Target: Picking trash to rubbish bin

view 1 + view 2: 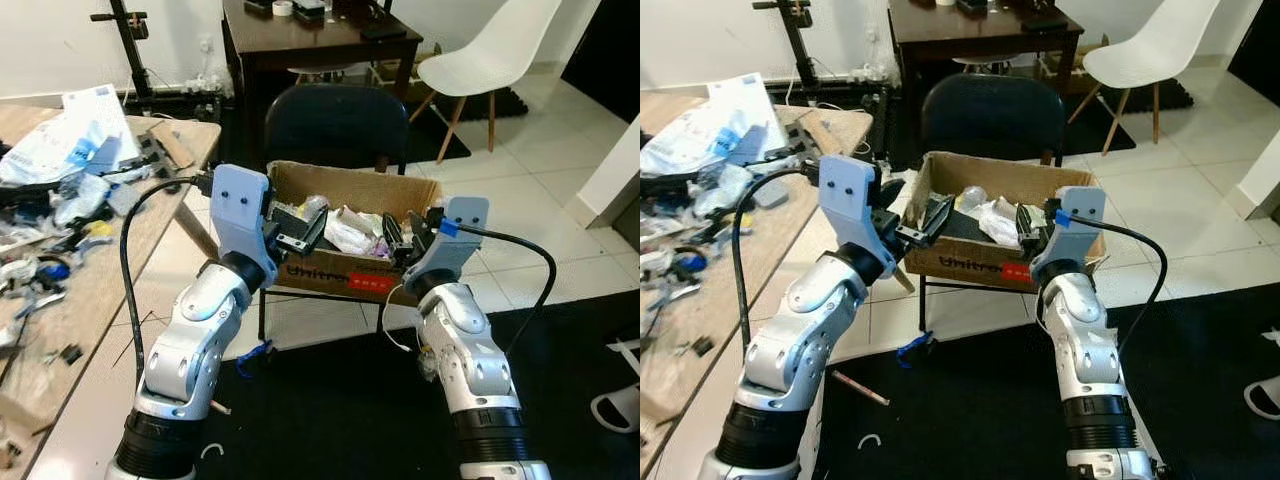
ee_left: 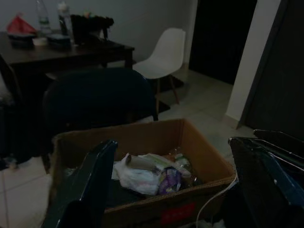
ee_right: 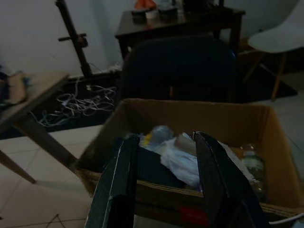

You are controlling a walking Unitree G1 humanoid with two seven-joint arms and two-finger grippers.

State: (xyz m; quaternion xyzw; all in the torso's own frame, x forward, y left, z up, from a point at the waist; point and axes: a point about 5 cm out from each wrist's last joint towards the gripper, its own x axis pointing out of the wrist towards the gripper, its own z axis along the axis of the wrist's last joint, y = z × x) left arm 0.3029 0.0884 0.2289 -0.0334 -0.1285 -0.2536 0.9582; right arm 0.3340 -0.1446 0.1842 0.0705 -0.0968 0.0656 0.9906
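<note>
Nearest the camera, both silver arms are reaching forward over the black mat [image 1: 330, 420]; the left gripper [image 1: 300, 232] is hovering at the near left corner of the cardboard box [image 1: 410, 190], fingers spread wide and carrying nothing; the right gripper [image 1: 412, 238] is hanging at the box's near right edge, fingers parted by a narrower gap, also carrying nothing. Just beyond the fingertips, inside the box, the trash is lying: a crumpled white plastic bag [image 3: 183, 161] sitting between the two grippers, a clear bottle [image 3: 251, 166] off toward the right wall, more scraps beside it; nothing is touching either gripper. The box is resting on a dark chair [image 1: 335, 125]; to the left, a wooden table [image 1: 100, 270] is carrying clutter; farther back, a dark desk [image 1: 320, 40] and a white chair [image 1: 490, 50] are standing.
</note>
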